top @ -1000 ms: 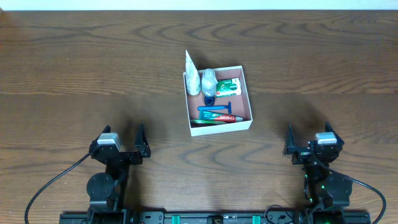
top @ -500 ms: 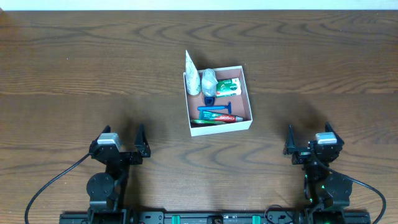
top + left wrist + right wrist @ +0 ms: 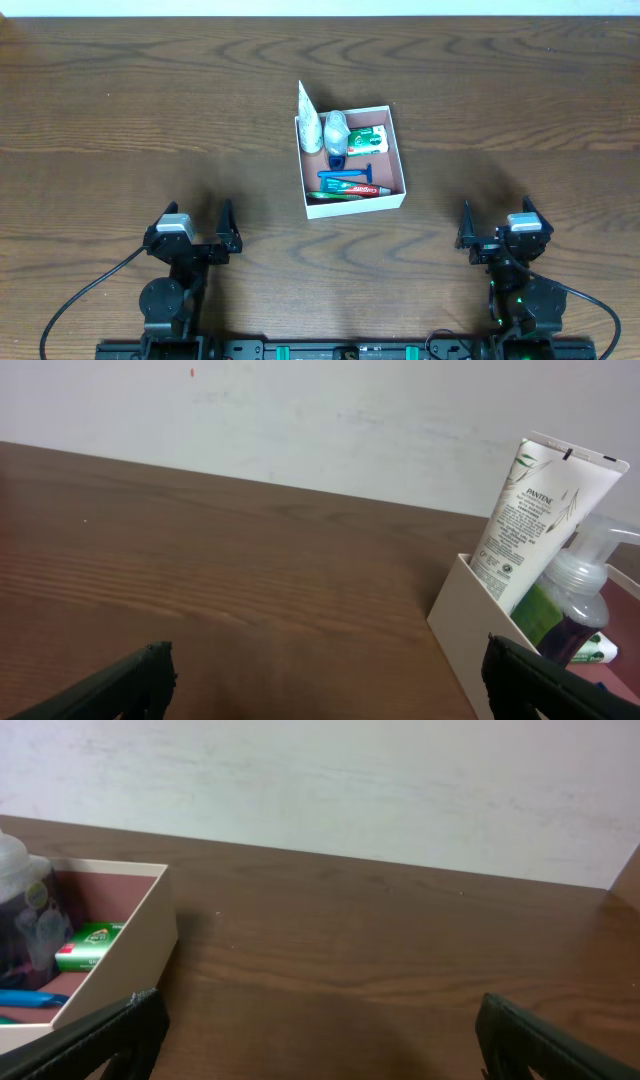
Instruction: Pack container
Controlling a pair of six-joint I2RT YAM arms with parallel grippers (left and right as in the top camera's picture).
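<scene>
Your container (image 3: pixel 356 202) is a shallow square box, white outside and dull pinkish-brown inside. It holds a white tube (image 3: pixel 530 510) propped in its far-left corner, a pump bottle (image 3: pixel 580 575) and a green packet (image 3: pixel 90 945). It sits ahead of both sets of fingers, forward-right of the left gripper (image 3: pixel 195 220) and forward-left of the right gripper (image 3: pixel 497 218). Both grippers are spread wide and hold nothing. Bare table (image 3: pixel 120 120) separates your fingertips from the box walls, well apart, with open wood on either outer side.
</scene>
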